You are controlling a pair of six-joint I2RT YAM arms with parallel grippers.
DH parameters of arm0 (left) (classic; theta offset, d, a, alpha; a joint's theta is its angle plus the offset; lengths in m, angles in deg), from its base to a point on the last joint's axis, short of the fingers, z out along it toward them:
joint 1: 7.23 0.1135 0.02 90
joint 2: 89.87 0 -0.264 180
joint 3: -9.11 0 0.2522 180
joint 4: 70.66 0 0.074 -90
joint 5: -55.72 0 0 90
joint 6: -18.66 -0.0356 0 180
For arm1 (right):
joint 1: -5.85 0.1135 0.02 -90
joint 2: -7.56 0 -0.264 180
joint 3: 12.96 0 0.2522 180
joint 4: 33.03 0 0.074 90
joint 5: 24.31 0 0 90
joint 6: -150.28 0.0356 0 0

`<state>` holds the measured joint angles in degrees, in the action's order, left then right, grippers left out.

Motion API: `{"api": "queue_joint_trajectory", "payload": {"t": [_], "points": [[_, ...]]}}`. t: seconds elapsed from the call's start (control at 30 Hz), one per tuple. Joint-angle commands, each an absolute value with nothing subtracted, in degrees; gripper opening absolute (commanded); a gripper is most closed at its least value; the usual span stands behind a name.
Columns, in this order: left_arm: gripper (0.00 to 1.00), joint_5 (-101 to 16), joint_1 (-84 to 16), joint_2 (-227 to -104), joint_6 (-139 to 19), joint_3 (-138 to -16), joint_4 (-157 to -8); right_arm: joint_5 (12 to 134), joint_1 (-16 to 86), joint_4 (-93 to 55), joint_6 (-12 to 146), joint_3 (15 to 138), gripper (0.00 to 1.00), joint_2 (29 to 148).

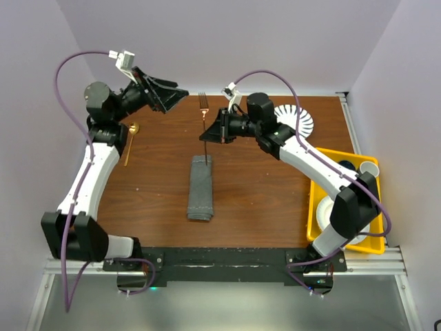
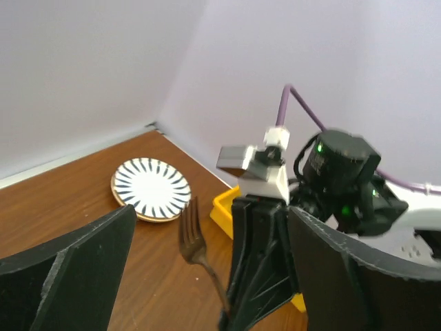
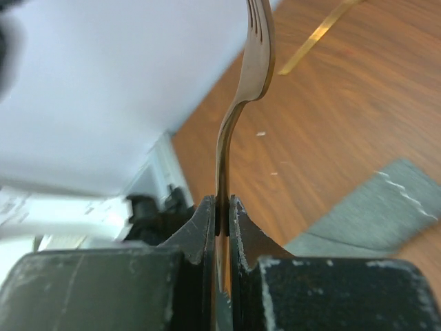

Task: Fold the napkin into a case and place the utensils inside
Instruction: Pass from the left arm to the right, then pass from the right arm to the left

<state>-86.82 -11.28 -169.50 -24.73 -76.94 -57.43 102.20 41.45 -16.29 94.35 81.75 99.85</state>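
Brown wood tabletop (image 1: 262, 193), boxed in by pale lilac walls (image 1: 227, 41), and the napkin is already down to a narrow grey case (image 1: 200, 188) lying dead centre, its long axis running away from the arm bases. Right gripper (image 3: 222, 207) has its jaws pinched tight on the fork (image 3: 258, 55), midway along the thin handle, tines pointing up and toward the far wall. From above, the handle's tail comes down right at the far end of the case; whether it has entered the fold, I can't tell. Left gripper (image 1: 176, 98) hangs near the back wall with its fingers (image 2: 76, 269) spread wide, holding nothing. The spoon (image 1: 130, 143) lies flat on the wood at the left, well apart from the case, bowl at the far end.

Handling, as I read it: the fork is light, stiff, slick polished metal, so a pinch on that narrow shank could let it swivel. The hold at mid-handle should steady it. The case is soft cloth and will likely bunch or skate if the handle pushes against it rather than sliding under the flap, so pinning its near end looks wise. The spoon sits flush with the table and is awkward to get under; the handle is the place to take it.

Room: open wood all around the case. Striped plate (image 1: 295, 118) and yellow bin (image 1: 372, 245) crowd the right side, and the two grippers sit near each other over the far middle.
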Motion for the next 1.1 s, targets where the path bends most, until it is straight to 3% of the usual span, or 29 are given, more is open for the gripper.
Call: {"api": "queue_joint_trajectory", "payload": {"t": [0.0,0.07,0.17,0.2,0.23,0.37,0.6,0.73,1.07], "points": [[1.00,-74.8,-11.1,-162.7,-45.6,-78.8,-80.1,90.1,42.1,-16.1,94.0,83.2,0.00,99.2],[0.97,-72.1,-12.5,-162.7,-48.5,-80.2,-88.9,88.8,42.2,-16.6,93.9,82.2,0.00,99.0],[0.80,-65.7,-16.2,-163.9,-52.3,-82.4,-96.7,89.1,43.0,-16.9,93.2,82.5,0.00,99.4],[0.76,-64.7,-16.9,-163.9,-53.2,-82.4,-97.2,89.2,43.4,-16.1,93.1,82.8,0.00,99.9],[0.65,-64.1,-18.7,-163.8,-54.1,-82.4,-97.9,89.2,44.0,-15.9,92.6,83.0,0.00,100.0],[0.55,-63.6,-23.6,-166.0,-58.1,-85.0,-101.7,88.5,45.0,-14.7,91.0,82.5,0.00,99.8],[0.27,-64.1,-25.5,-168.5,-53.9,-86.1,-102.8,86.8,45.8,-14.8,88.3,80.4,0.00,97.3],[0.24,-64.9,-25.8,-169.4,-53.4,-86.6,-103.6,86.5,46.0,-15.0,88.0,79.2,0.00,96.2],[0.30,-67.2,-26.7,-170.6,-52.4,-86.3,-104.3,87.0,46.1,-15.4,87.7,79.2,0.00,96.6]]}}
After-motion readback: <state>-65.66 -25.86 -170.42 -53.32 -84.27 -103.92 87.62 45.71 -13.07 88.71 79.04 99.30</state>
